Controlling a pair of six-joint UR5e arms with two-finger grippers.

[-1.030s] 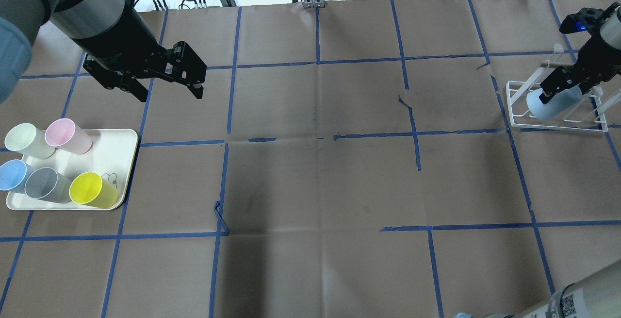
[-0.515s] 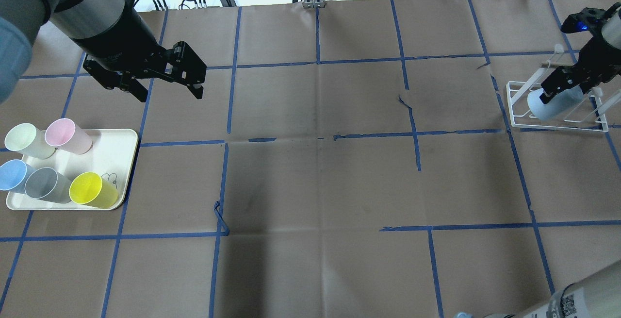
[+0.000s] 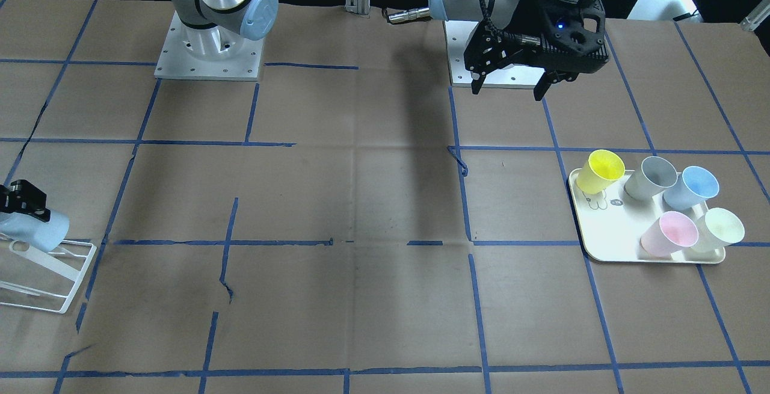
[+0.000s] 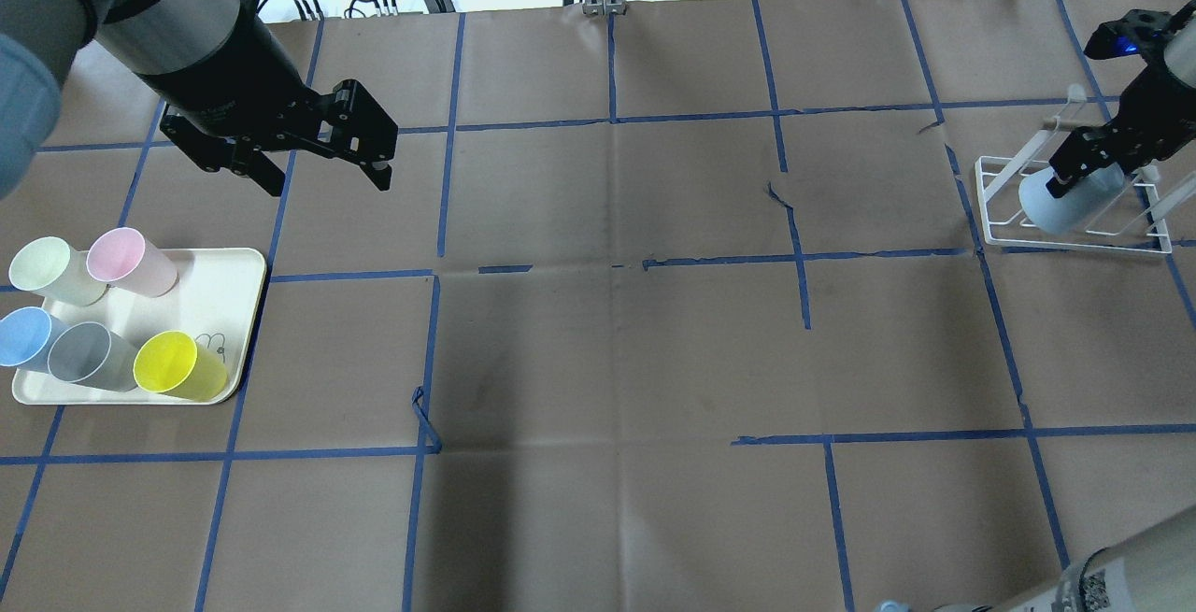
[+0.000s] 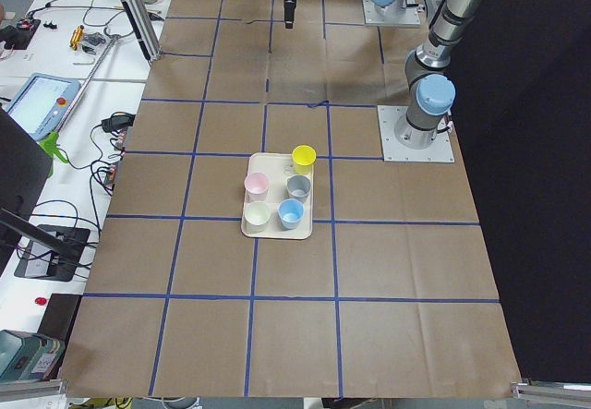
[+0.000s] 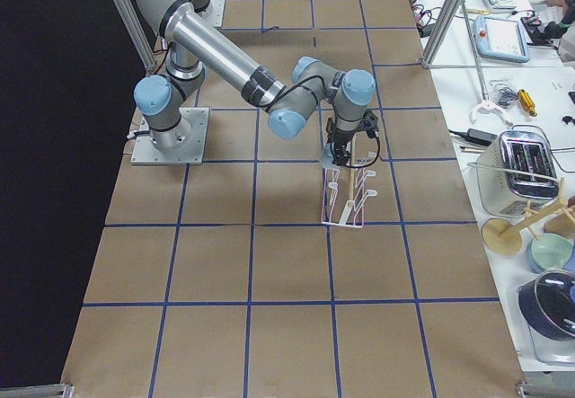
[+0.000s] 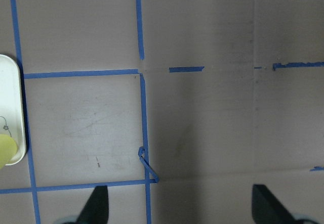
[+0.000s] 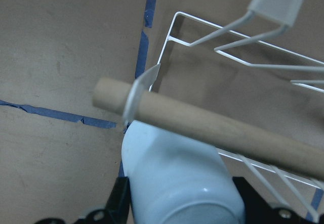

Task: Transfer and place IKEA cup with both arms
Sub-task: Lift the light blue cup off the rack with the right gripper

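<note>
Right gripper is clamped on the IKEA cup; in the right wrist view a black finger is seen pressed on each side of the pale-blue wall. The cup is held tilted over the white wire rack at the table's far right end; its open end cannot be made out. The wooden dowel of the rack is seen crossing in front of the cup's far end, close to it; contact cannot be confirmed. Whether the cup is seated on a prong cannot be told either.

Left gripper is spread wide and nothing is held in it. It is hung above the brown paper table, just beyond the far edge of the tray in the overhead view. In the left wrist view both fingertips are seen well apart over bare paper and blue tape, and the tray's edge is caught at the left border.

Five cups are stood on the tray: yellow cup, grey cup, second blue cup, pink cup, pale green cup. They are packed close together. The yellow one is nearest the table's middle, with grey and blue in the same row and pink and pale green in the row behind.
</note>
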